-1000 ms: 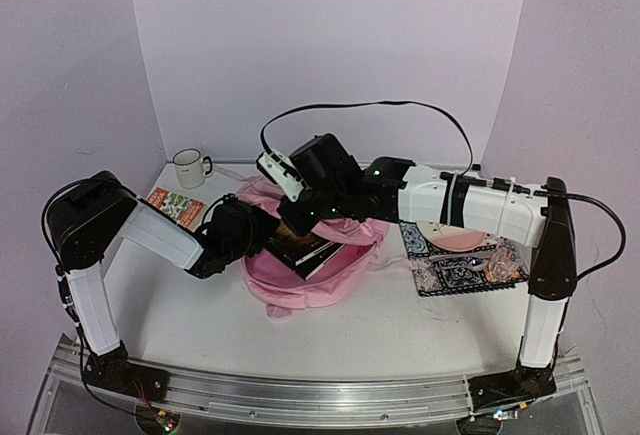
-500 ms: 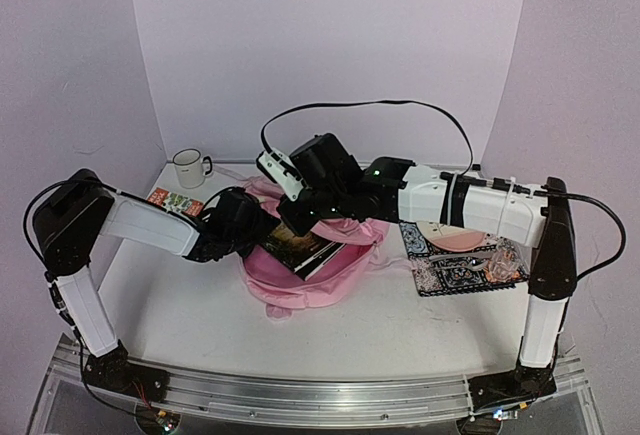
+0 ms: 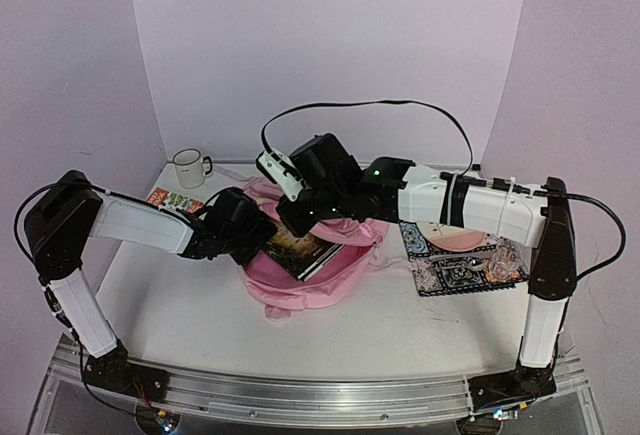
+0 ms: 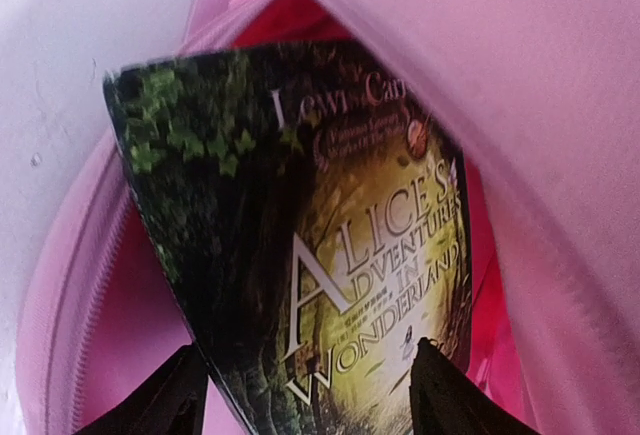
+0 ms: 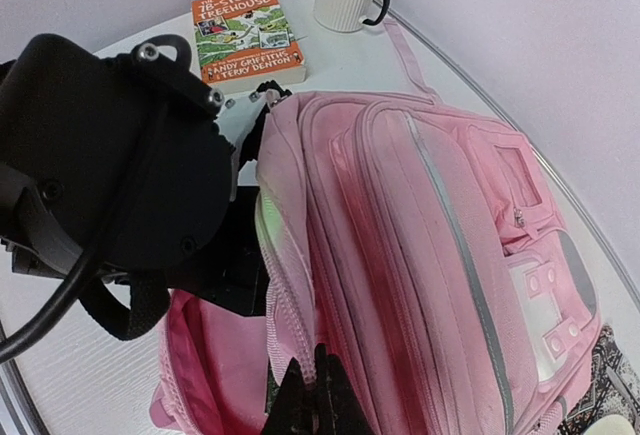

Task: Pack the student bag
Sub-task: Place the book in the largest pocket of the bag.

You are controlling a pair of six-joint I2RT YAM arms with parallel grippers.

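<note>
update on the packing: my left pincer [image 4: 307, 357] has drawn back a little over the last second. the arm has pulled back, its elbow now further out to the left of the overhead view, and the alice book [image 4: 330, 245] has stayed about where it was in the mouth of the student bag [image 3: 310, 280]. the bag lies in the middle of that view on the table [image 3: 400, 330], opening turned toward the front.

in the left wrist view the two fingers stand wide apart at the bottom edge with the near end of the book between them. honestly can't tell if they're pinching it or just touching it.

my right pincer [image 5: 312, 390] is clamped fully closed on the zip edge of the bag at the bottom of its own view, holding the flap up.

so i'd say book one is nearly in. the treehouse book [image 5: 247, 35] at the upper left is not packed yet.
</note>
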